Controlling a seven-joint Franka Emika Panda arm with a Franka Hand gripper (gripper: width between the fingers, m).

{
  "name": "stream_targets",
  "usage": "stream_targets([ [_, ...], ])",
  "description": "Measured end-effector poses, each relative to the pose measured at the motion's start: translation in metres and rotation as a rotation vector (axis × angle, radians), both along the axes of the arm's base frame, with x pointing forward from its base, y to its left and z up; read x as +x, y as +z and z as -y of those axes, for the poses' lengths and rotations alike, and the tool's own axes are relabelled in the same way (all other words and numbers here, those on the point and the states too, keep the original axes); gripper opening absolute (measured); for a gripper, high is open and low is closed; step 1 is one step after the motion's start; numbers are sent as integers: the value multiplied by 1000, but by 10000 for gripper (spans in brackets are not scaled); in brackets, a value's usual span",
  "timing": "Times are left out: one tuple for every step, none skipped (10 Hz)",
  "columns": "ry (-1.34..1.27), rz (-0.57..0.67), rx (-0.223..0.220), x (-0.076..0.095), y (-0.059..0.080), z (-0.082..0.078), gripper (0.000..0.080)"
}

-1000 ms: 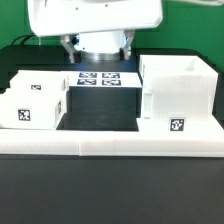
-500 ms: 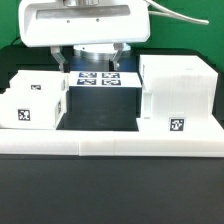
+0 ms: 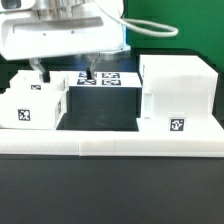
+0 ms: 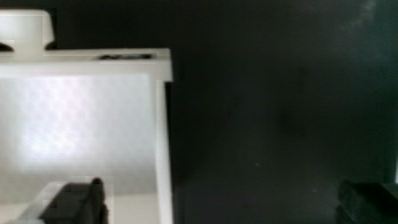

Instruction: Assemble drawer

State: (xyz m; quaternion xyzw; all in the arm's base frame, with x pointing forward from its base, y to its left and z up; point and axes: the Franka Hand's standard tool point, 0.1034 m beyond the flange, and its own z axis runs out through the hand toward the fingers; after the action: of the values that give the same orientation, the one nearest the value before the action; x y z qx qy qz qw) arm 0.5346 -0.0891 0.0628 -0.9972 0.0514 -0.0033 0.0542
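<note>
On the counter (image 3: 100, 115) the shell (image 3: 175, 95) stands at the exterior view's right, with a tray (image 3: 30, 100) well apart at its left. We judge the step a reach for the tray: the hand (image 3: 65, 72), fingers wide apart and empty, hovers over the tray's shell-side wall and must next descend and close. The tray's long axis appears to run toward its knob (image 4: 23, 28), which points away from the hand.
</note>
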Motion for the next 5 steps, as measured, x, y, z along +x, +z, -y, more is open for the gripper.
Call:
stream_targets([
  [-7,-5,-7,-3,-9,5,649],
  [-7,-5,-14,-4,-15,5,649],
  [-7,-10,-20,-6,-23,6,649],
  [-8,-9,-28,-7,-30,8,649],
  [-8,-9,-38,-10,-39,9,649],
])
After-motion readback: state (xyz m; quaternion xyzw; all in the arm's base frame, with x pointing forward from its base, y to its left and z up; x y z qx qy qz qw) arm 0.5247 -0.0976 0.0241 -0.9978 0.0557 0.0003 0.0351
